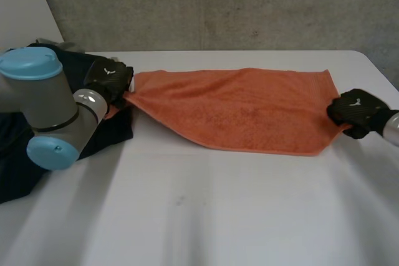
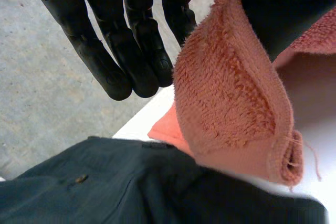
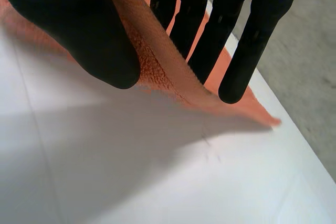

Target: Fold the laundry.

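No words or numbers can be read. The left hand (image 1: 112, 80) and right hand (image 1: 354, 111) each bear a small white mark (image 1: 110, 71) on the back, too small to make out.

Head view, left of frame: left arm (image 1: 43, 104), fat grey joint, round light-blue caps (image 1: 30, 63), silver wrist ring (image 1: 90, 103). Beside it, left hand (image 1: 110, 80), matte black, small white mark on back. Right edge: right hand (image 1: 356, 111), same black, white mark, silver cuff. Wrist views: fingers (image 2: 128, 51) glossy black, segmented, rounded tips.
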